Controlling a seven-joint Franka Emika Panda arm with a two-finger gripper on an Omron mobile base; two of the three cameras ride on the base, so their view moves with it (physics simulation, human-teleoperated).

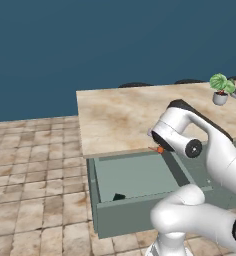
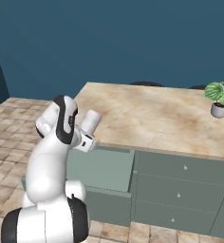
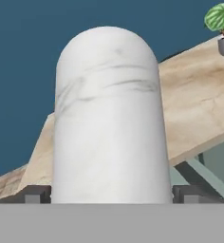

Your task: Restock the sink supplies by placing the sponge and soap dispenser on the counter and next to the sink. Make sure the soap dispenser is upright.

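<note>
Between the tips of the pincer [image 3: 112,194]: white, faintly marbled cylindrical soap dispenser [image 3: 109,118], filling the whole gap. Dark fingertips [image 3: 38,194] stand at their widest, one flush on each flank of the bottle. Reads as a hold on the bottle, not an idle gape. Right base view puts the bottle [image 2: 90,121] tilted, clear above the open drawer and level with the table edge. Not upright at present. Small orange pump nozzle [image 1: 159,149] pokes out beside the arm in the left base view.

Below and just beyond: grey-green pulled-out drawer [image 1: 125,215]. Small dark green block on its floor near the front wall, probably the sponge [image 1: 119,196]; too small to be certain. Untouched, well apart from the pincer.

Further out: beige marbled stone table [image 1: 120,120] over the drawer, bare near this corner. At its far end, green leafy potted plant in a pale pot [image 1: 221,89].

Progress, by judgement: early. Bottle seems lifted out; carrying it to the sink side and setting it upright is left. Sponge entirely left to do.
</note>
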